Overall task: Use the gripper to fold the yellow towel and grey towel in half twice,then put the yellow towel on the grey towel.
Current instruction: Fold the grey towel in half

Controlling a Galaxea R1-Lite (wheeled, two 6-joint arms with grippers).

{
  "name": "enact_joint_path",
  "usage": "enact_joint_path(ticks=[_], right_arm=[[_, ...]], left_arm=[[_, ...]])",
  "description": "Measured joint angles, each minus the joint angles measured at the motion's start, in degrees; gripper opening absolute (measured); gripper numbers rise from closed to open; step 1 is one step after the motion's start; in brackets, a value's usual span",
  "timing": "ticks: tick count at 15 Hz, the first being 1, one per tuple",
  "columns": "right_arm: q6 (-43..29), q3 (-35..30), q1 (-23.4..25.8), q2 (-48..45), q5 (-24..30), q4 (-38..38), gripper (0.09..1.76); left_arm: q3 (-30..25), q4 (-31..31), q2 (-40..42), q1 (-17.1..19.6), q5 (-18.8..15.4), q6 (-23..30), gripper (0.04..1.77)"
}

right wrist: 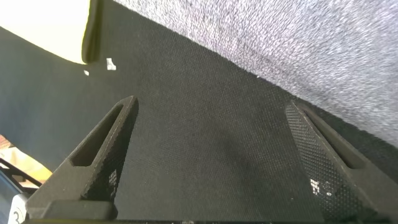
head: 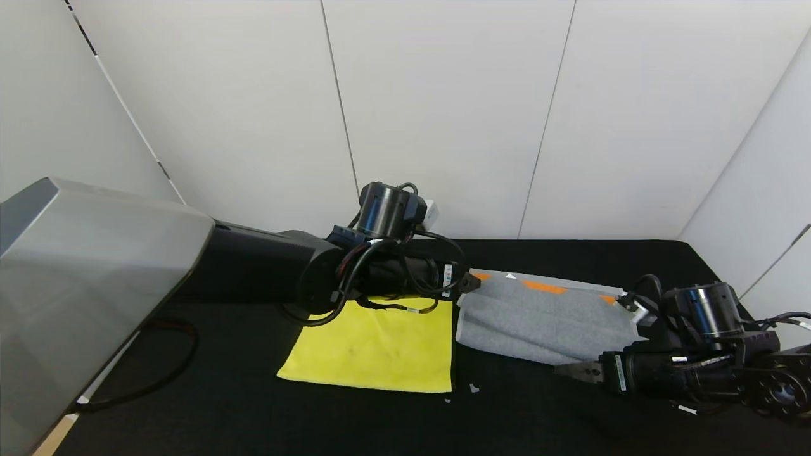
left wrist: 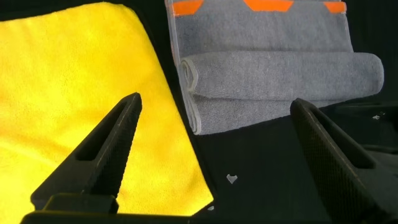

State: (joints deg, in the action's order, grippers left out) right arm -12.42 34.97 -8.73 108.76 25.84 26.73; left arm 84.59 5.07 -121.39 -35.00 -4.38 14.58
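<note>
- We see the yellow towel (head: 375, 347) lying flat at lower centre of the head view, on the black table (head: 253, 411).
- The grey towel (head: 538, 320) lies partly rolled just right of it.
- The left gripper (head: 470, 282), fingers spread, holds nothing above the gap between them.
- The right gripper (head: 573, 371), fingers spread and empty, sits at the grey towel's lower edge.

The yellow towel (head: 374, 347) is laid on the table (head: 253, 411), left of the grey towel (head: 538, 320), the two just apart. The left gripper (head: 467, 283) is held behind the gap between them. The right gripper (head: 573, 372) is placed at the grey towel's near right edge.
</note>
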Motion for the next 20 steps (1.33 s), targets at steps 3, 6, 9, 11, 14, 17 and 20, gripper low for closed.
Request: enact_joint_path(ticks=[3,6,9,11,14,17,20], right_arm=[[0.0,0.9,-0.2,1.2,0.0,0.0,1.70],[-0.3,2.5,0.0,2.3,-0.3,-0.1,1.70],[-0.3,4.6,0.7,3.6,-0.4,-0.2,1.70],[-0.3,5.9,1.2,4.3,-0.5,-0.2,1.70],[-0.3,8.1,2.2,4.7,-0.6,-0.5,1.70],[-0.2,9.7,2.7,4.4,-1.0,-3.0,1.70],[-0.3,10.0,2.9,3.8,-1.0,-3.0,1.70]], left_arm=[[0.0,0.1,-0.2,0.0,0.0,0.0,1.70],[0.0,0.1,-0.4,0.0,0.0,0.0,1.71],[0.0,0.1,-0.4,0.0,0.0,0.1,1.71],[-0.1,0.1,-0.5,0.0,0.0,0.1,1.71],[-0.1,0.0,-0.5,0.0,0.0,0.1,1.71],[-0.1,0.1,-0.7,-0.1,0.0,0.1,1.71],[-0.2,0.0,-0.7,-0.1,0.0,0.1,1.72]])
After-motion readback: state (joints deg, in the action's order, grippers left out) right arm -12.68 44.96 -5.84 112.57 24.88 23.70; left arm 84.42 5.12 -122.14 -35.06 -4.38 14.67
